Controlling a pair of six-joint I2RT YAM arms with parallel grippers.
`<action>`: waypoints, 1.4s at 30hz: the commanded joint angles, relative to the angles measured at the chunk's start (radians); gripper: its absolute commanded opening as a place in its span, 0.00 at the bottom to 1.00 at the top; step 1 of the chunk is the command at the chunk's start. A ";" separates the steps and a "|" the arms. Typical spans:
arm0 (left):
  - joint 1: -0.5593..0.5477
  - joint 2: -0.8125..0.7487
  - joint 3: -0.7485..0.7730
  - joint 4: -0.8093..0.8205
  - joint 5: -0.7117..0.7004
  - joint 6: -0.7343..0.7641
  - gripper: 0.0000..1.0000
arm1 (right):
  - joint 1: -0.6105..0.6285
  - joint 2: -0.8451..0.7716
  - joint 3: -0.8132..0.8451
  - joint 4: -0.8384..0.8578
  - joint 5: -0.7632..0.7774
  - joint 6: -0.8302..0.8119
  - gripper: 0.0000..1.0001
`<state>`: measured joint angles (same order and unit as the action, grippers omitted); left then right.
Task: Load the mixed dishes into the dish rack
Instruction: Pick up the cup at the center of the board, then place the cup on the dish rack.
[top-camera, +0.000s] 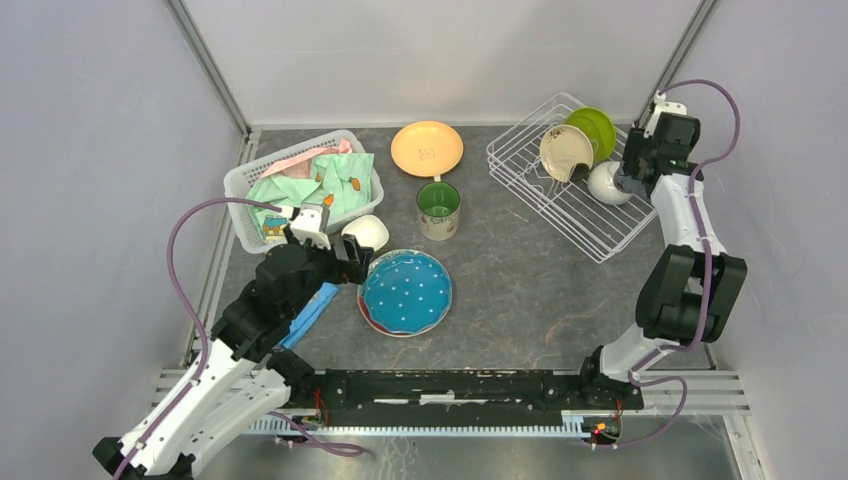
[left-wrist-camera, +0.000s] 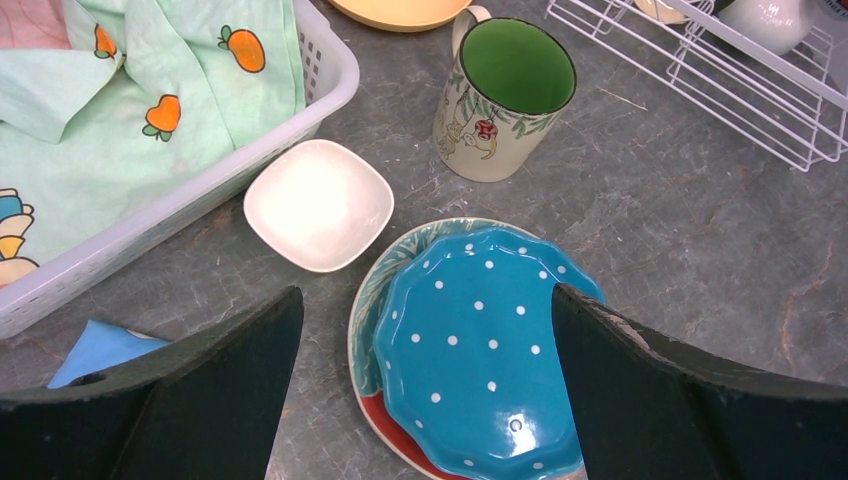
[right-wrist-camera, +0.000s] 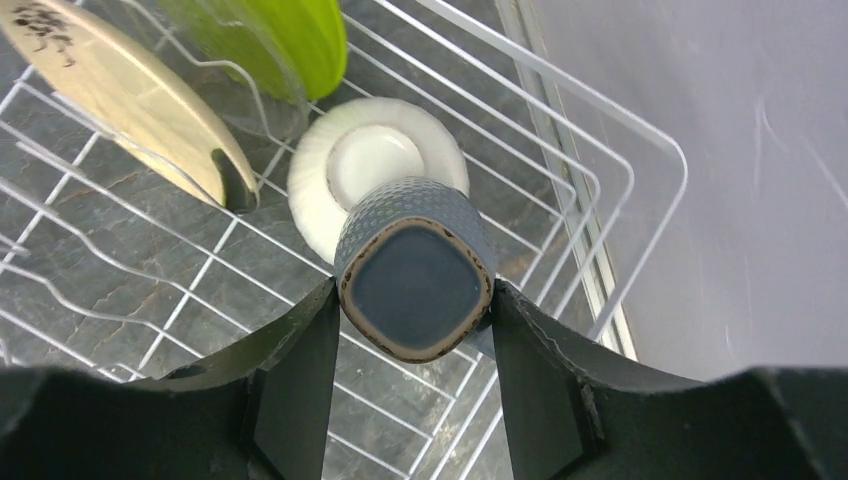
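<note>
Dish rack (top-camera: 580, 215), far right, held cream plate (top-camera: 564, 152), green plate (top-camera: 597, 130), upturned white bowl (top-camera: 608, 183); right gripper (right-wrist-camera: 410, 296) clamped a dark cup (right-wrist-camera: 415, 275) over its wires. Orange plate (top-camera: 427, 148), mug (top-camera: 438, 208), small bowl (top-camera: 366, 233) and blue dotted plate (left-wrist-camera: 480, 350) lay unloaded on the table (top-camera: 520, 300), left gripper (left-wrist-camera: 428, 298) spread wide above the last.

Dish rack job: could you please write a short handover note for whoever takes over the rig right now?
Left tool open, above the blue dotted plate. Right tool shut on a dark cup, over the dish rack.
Done: cream plate, lime-green plate and white bowl are in the rack.
To do: place the cup; then load the orange plate, mug, small white bowl, the blue dotted plate and the red plate under it.
</note>
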<state>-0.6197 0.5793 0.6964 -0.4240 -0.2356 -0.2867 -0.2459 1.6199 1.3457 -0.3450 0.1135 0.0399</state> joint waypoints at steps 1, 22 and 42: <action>-0.006 0.002 -0.002 0.014 -0.039 0.024 1.00 | -0.048 -0.005 0.067 0.079 -0.222 -0.182 0.07; -0.005 0.100 -0.001 0.030 -0.014 0.023 1.00 | -0.190 0.099 0.101 -0.219 -0.499 -0.724 0.00; -0.005 0.141 0.004 0.028 -0.017 0.023 1.00 | -0.191 -0.008 0.073 -0.229 -0.480 -0.917 0.00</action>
<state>-0.6197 0.7273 0.6964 -0.4229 -0.2539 -0.2867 -0.4339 1.6310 1.3720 -0.6003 -0.3550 -0.8314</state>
